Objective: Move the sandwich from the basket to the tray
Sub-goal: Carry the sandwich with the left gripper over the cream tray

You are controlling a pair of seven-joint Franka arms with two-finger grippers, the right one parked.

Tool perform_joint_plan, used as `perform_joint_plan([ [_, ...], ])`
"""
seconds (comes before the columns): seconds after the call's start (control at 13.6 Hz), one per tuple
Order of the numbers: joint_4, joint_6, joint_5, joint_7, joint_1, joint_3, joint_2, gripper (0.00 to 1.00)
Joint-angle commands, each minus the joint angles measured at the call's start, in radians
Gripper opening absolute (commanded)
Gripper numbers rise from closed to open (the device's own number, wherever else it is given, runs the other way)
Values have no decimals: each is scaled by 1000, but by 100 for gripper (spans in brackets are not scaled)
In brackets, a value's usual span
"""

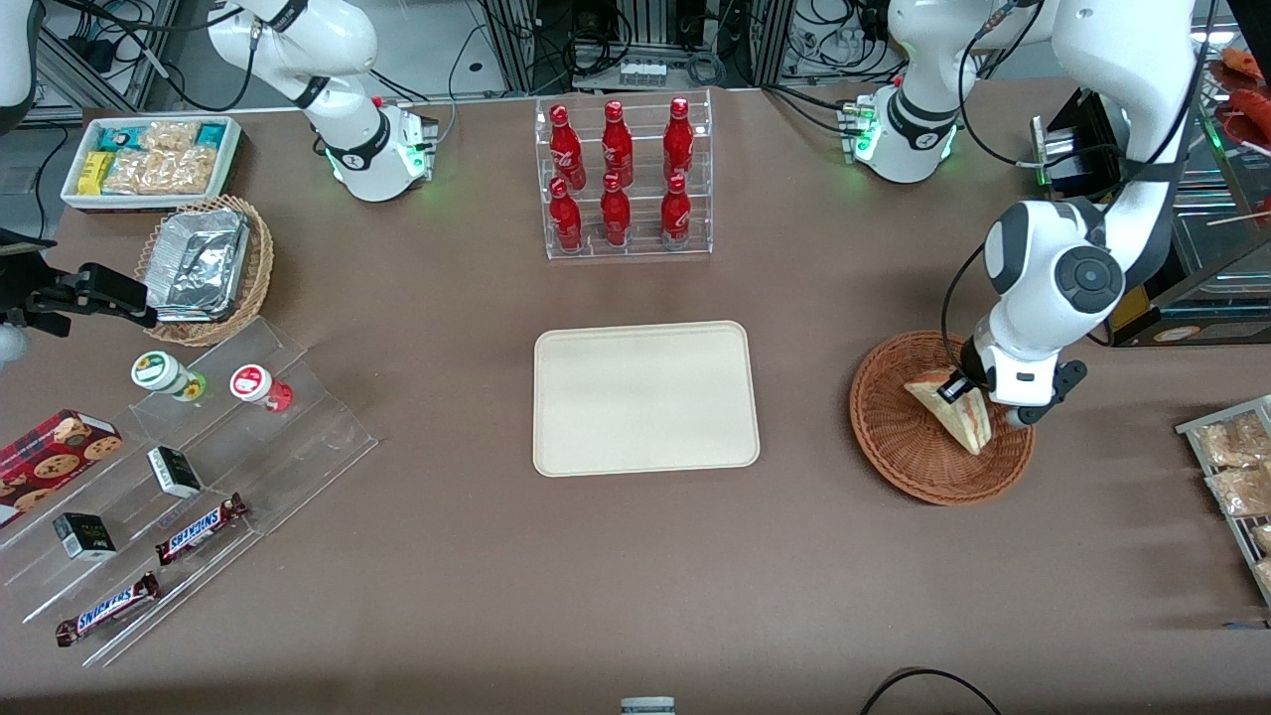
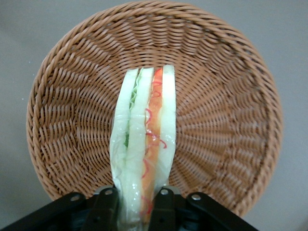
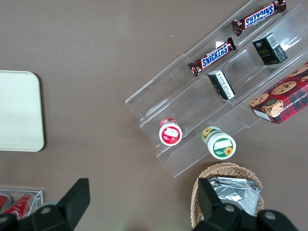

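Observation:
The sandwich (image 1: 955, 414) is a pale bread wedge with red and green filling along its cut edge, over the reddish-brown wicker basket (image 1: 899, 437). My left gripper (image 1: 965, 392) is shut on the sandwich from above. In the left wrist view the two black fingers (image 2: 103, 211) clamp the sandwich (image 2: 144, 139) on both flat sides, with the basket (image 2: 226, 110) under it. The cream tray (image 1: 645, 397) lies flat at the table's middle, beside the basket toward the parked arm's end.
A clear rack of red bottles (image 1: 624, 179) stands farther from the front camera than the tray. Bagged snacks (image 1: 1236, 467) lie at the working arm's end. A tan foil basket (image 1: 204, 268), snack bin (image 1: 149, 159) and clear steps with candy bars (image 1: 199, 526) lie toward the parked arm's end.

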Motion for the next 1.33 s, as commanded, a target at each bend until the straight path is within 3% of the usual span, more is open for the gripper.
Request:
perform_joint_plan([
  [0.0,101,-124,14,26,-14,-40,-1,0],
  [0.44,247,-224,21,60,-16,-222,55,0],
  [0.81,347,-227,107,-7,-27,-391,169,0],
  [1.25,561,-263,200,-96,-227,-391,369,0],
])
